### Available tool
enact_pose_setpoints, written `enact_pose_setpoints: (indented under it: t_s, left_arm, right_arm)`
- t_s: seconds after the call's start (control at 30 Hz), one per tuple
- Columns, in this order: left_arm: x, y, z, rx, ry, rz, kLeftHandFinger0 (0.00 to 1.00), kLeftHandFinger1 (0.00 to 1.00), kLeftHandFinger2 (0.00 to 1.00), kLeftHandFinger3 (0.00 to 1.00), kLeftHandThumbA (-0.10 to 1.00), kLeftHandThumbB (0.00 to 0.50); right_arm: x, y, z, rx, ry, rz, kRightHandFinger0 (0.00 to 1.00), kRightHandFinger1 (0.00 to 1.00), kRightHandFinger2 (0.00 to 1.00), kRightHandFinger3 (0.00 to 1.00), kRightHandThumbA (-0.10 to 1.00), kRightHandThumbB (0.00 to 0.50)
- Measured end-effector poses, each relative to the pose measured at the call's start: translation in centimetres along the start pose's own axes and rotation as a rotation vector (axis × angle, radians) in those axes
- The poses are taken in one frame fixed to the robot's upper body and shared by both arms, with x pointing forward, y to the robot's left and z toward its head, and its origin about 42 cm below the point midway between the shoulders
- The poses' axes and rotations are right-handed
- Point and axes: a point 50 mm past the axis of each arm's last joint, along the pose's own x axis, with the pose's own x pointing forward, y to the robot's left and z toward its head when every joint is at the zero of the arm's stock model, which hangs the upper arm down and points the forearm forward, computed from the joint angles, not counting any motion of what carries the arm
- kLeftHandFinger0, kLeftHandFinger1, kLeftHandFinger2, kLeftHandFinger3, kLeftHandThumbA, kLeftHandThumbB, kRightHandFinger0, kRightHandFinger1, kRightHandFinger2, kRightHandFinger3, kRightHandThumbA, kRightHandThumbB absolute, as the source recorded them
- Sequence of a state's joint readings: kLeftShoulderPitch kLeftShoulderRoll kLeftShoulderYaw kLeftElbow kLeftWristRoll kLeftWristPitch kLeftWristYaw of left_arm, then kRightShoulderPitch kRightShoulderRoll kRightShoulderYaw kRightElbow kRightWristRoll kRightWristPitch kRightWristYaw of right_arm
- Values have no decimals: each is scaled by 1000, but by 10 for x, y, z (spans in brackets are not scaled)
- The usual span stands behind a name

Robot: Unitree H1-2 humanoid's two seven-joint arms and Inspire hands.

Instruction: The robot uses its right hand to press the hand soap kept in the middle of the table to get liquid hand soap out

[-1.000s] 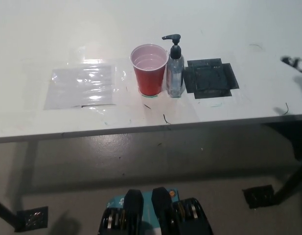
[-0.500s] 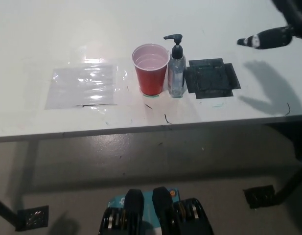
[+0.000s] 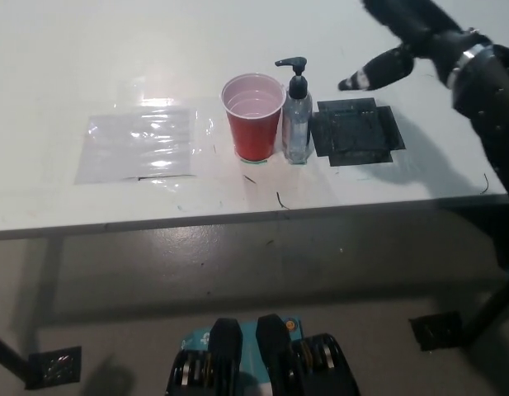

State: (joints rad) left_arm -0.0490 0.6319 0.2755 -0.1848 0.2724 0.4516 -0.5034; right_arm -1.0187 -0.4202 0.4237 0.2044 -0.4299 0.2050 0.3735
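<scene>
In the head view, the robot's black right hand (image 3: 407, 41) hung above the far right part of the white table (image 3: 89, 66), fingers spread apart and holding nothing, one fingertip (image 3: 346, 83) pointing toward the pump. It was near the clear plastic hand soap bottle with a black pump head (image 3: 296, 115) but not touching it. The bottle stood upright at the middle of the table, just beside a red plastic cup (image 3: 254, 116) on its left and a black square mat (image 3: 355, 132) on its right. A clear plastic sheet (image 3: 140, 146) lay flat further left.
</scene>
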Motion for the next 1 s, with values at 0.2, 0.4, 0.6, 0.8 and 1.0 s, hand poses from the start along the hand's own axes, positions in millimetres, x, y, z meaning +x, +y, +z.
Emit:
enact_pose_setpoints:
  t_s: [0.2, 0.4, 0.6, 0.8, 1.0]
  left_arm:
    - [1, 3, 2, 9, 3, 0, 1000, 1000, 1000, 879, 1000, 91]
    - [1, 1, 2, 13, 6, -17, 1000, 1000, 1000, 861, 1000, 92]
    - [0, 2, 3, 19, 8, -24, 1000, 1000, 1000, 866, 1000, 86]
    - [1, 3, 6, 25, 5, -30, 1000, 1000, 1000, 849, 1000, 82]
    - [2, 2, 7, 22, 6, -35, 1000, 1000, 1000, 890, 1000, 83]
  right_arm:
    - [16, 14, 6, -30, -21, 48, 1000, 1000, 1000, 1000, 1000, 485]
    - [29, 33, 15, -81, -58, 104, 1000, 1000, 1000, 1000, 1000, 485]
    - [36, 49, 16, -118, -69, 148, 1000, 1000, 1000, 1000, 1000, 443]
    - [43, 63, 14, -137, -69, 182, 1000, 1000, 1000, 1000, 1000, 474]
    - [50, 78, 14, -146, -84, 203, 1000, 1000, 1000, 1000, 1000, 447]
